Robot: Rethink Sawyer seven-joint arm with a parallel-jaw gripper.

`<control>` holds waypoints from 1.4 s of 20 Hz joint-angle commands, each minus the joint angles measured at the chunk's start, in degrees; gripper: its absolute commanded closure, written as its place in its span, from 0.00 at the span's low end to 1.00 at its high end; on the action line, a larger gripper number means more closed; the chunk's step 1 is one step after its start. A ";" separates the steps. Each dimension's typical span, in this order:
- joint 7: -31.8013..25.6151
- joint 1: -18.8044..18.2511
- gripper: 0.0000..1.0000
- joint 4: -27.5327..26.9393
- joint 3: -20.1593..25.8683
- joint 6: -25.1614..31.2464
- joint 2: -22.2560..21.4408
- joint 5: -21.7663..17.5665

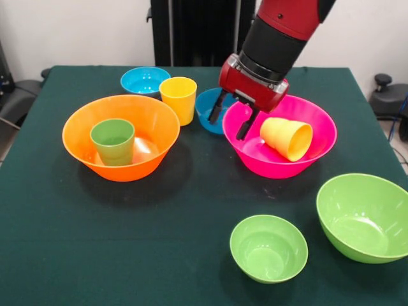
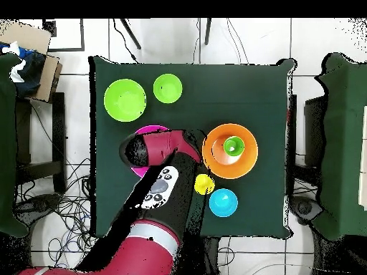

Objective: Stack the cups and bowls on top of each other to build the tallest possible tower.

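Front view: gripper point(image 1: 233, 118) hangs centre-top of frame, over the left rim of the lg hot pink bowl point(image 1: 306, 159). Its two black fingers point(image 1: 245, 125) are spread apart w/ nothing between them, so the claw is released. Orange-yellow cup point(image 1: 287, 138) lies on its side inside the pink bowl, mouth toward the right, just right of the fingers, not touching them. Green cup point(image 1: 113, 141) stands upright inside the lg orange bowl point(image 1: 76, 137), left of frame. Yellow cup point(image 1: 178, 99) stands upright on the table btw the light blue bowl point(image 1: 145, 80), upper left, and the darker blue bowl point(image 1: 205, 109), which is partly hidden behind the gripper. Small lime green bowl point(image 1: 268, 248) is at bottom centre; lg lime green bowl point(image 1: 363, 217) at lower right. All bowls are mouth up. Nothing is stacked on top of another thing except the cups sitting in bowls.
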 commanded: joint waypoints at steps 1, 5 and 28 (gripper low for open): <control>6.95 1.29 0.00 -5.02 4.04 1.35 2.02 2.31; 6.19 1.44 0.00 -5.20 4.04 1.07 2.20 2.61; 7.56 2.43 0.00 -4.98 1.96 -4.11 5.62 2.47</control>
